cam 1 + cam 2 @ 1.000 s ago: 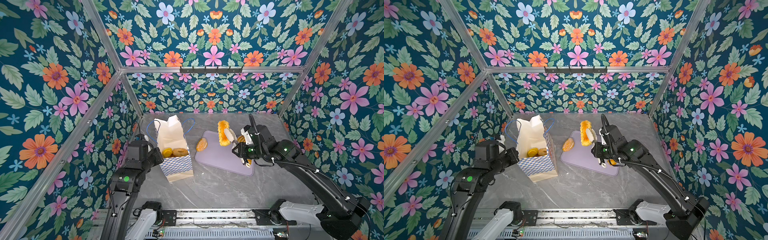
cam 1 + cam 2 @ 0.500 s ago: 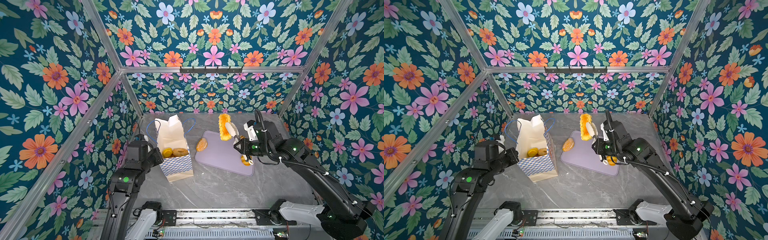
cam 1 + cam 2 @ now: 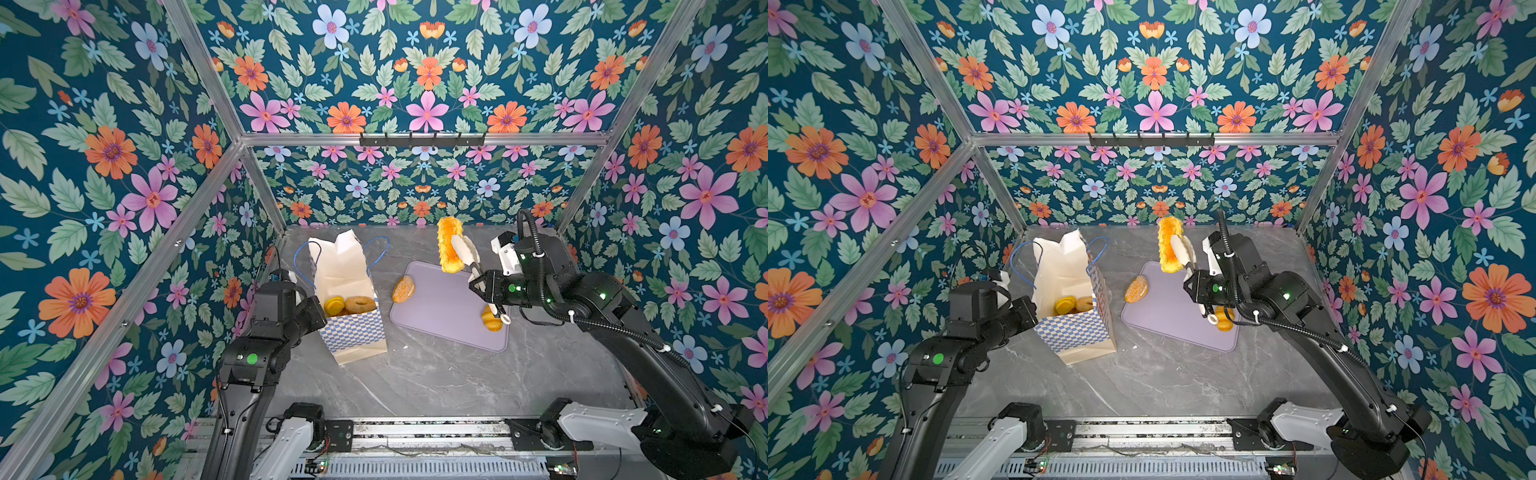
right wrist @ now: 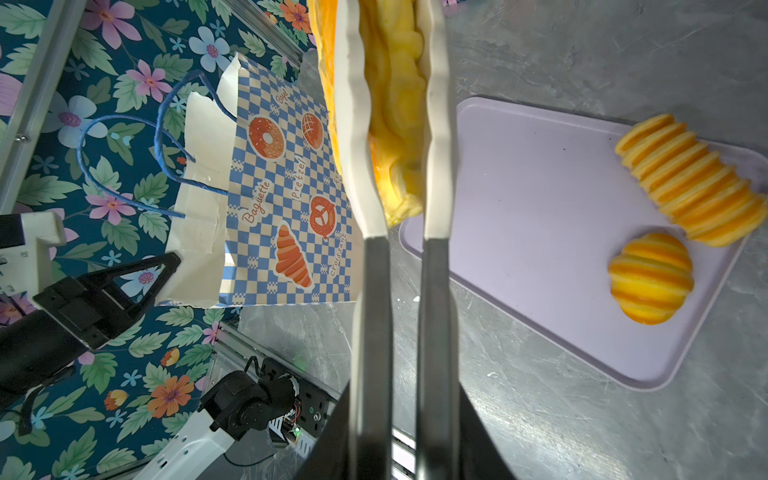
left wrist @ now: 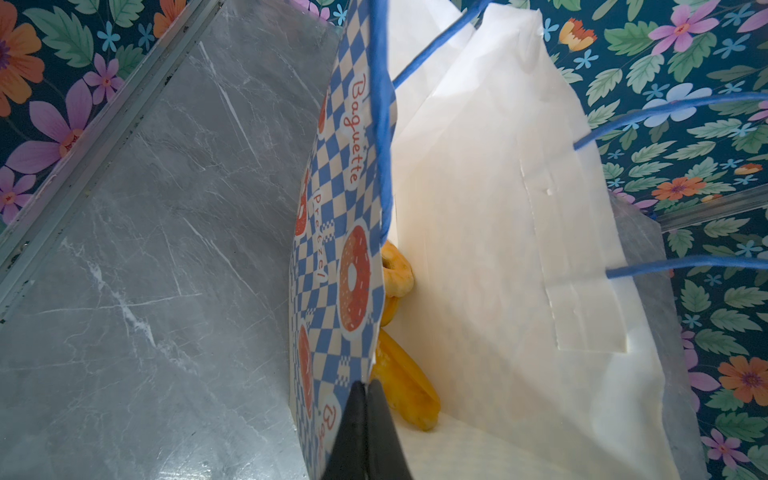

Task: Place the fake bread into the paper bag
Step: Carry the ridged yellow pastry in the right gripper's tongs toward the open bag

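The paper bag (image 3: 353,332) (image 3: 1073,332) stands open at the left, with a yellow roll (image 3: 334,305) and a bagel (image 3: 360,304) inside. My left gripper (image 5: 368,388) is shut on the bag's checkered rim (image 5: 332,249), beside the yellow roll. My right gripper (image 3: 457,249) (image 4: 395,83) is shut on tongs that grip a long ridged loaf of fake bread (image 3: 446,237) (image 3: 1168,241) (image 4: 395,124), held in the air above the far edge of the lilac tray (image 3: 440,307). An oval bun (image 3: 403,289) lies at the tray's left edge. A ridged loaf (image 4: 694,187) and a round roll (image 4: 650,282) lie on the tray.
Floral walls with aluminium posts close in the grey marble table (image 3: 415,382) on three sides. A metal rail (image 3: 415,428) with both arm bases runs along the front. The bag's blue cord handles (image 3: 305,257) stick up at its mouth.
My right gripper has lifted the long loaf higher off the tray. The left gripper and the bag have not moved.
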Controlling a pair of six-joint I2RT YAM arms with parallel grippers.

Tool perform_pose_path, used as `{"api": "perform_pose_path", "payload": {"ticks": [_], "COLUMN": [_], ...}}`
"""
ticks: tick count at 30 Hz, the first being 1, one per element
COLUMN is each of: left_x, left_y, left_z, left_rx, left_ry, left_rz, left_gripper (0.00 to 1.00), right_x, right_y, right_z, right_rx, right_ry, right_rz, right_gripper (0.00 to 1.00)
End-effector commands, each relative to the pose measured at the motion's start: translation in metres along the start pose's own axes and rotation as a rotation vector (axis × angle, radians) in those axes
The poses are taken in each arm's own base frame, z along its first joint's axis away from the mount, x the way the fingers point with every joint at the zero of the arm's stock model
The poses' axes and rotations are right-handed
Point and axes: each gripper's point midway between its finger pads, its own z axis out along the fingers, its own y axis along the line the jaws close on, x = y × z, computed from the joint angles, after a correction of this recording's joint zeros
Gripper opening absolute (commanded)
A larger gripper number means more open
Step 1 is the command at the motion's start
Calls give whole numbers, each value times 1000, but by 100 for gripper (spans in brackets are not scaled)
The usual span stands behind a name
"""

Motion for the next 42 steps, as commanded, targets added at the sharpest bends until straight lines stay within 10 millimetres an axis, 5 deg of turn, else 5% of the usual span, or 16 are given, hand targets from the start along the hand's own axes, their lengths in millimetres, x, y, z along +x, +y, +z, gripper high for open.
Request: {"api": "perform_pose_path", "payload": {"ticks": [1, 16, 42], "left_x": [-4, -4, -7], "left_y": [-1, -2, -6], "left_z": [-2, -1, 0], "left_rx": [3, 9, 23], "left_ry": [-18, -14, -19], "left_rz": [7, 5, 0], "left_gripper": [4, 4, 4], "right_x": [-12, -33, -38], "right_y": [7, 37, 91], "right_z": [-6, -24, -28], "right_rx": [-16, -122, -343], "right_ry": [-44, -99, -74], "right_rz": [-20, -49, -58], "right_gripper": [30, 30, 28]}}
